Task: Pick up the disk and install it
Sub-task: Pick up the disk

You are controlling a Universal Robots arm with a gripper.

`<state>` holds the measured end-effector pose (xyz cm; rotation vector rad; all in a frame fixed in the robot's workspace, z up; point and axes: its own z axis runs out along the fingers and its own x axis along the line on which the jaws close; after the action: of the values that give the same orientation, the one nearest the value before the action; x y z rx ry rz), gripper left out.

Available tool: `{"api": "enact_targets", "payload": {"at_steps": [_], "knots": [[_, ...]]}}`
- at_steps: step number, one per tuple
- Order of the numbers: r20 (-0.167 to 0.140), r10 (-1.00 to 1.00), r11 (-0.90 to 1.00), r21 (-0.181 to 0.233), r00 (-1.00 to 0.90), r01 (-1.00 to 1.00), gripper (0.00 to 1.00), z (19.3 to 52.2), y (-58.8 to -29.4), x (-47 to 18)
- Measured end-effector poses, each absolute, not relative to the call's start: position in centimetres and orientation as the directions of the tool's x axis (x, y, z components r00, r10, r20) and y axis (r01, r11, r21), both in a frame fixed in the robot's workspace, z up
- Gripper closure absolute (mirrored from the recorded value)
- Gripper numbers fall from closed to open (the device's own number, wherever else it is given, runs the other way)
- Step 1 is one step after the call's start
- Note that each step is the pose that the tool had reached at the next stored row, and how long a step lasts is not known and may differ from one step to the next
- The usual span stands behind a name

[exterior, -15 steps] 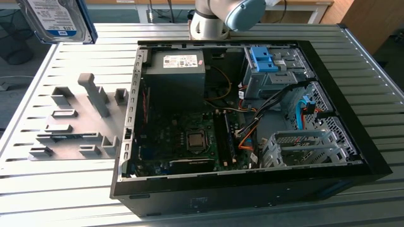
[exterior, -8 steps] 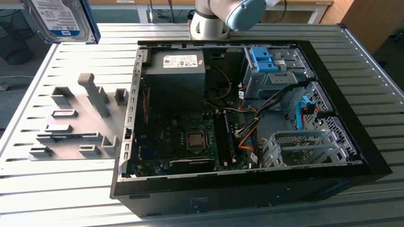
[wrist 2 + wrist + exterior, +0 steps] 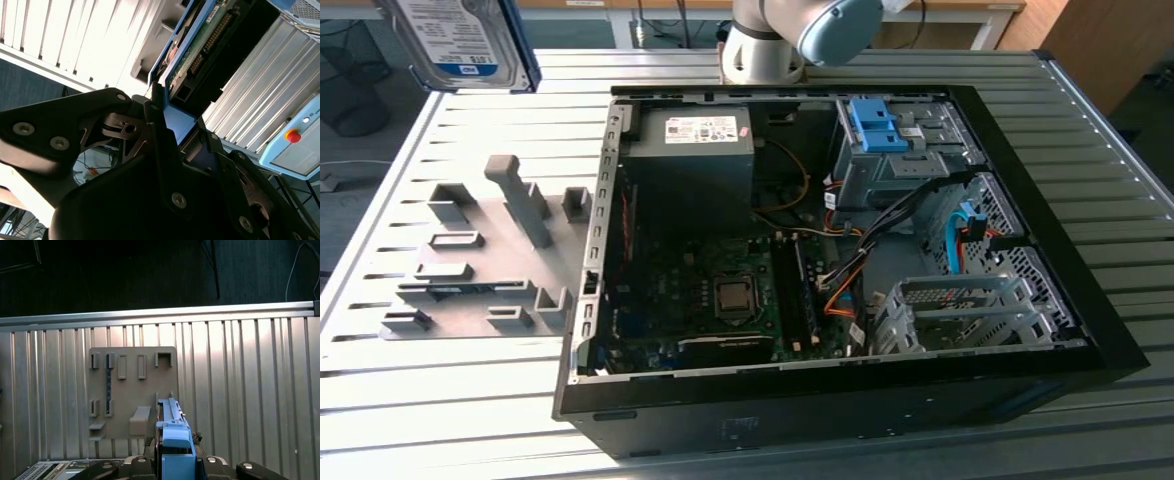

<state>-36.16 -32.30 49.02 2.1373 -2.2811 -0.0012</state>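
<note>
Gripper (image 3: 176, 122) clamps the disk (image 3: 460, 40), held high above the slatted table (image 3: 440, 420).

You have a ribbed metal table (image 3: 467, 420), its slats running from the exterior view's left to its right. Two things sit directly on it. Toward the exterior view's left lies a flat grey fixture plate (image 3: 467, 285) with raised slots and posts; the first wrist view also shows this plate (image 3: 132, 385) flat on the slats. Just beside it, toward the exterior view's right, an open black computer case (image 3: 854, 415) lies with its open side up. Plate and case do not touch: a narrow strip of bare slats lies between them.
</note>
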Motion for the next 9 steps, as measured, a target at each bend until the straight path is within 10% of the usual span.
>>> {"api": "enact_targets", "payload": {"at_steps": [9], "knots": [[0.011,-0.998,0.065,0.011,-0.065,-0.998,0.64,49.02,-32.3,-35.06]]}}
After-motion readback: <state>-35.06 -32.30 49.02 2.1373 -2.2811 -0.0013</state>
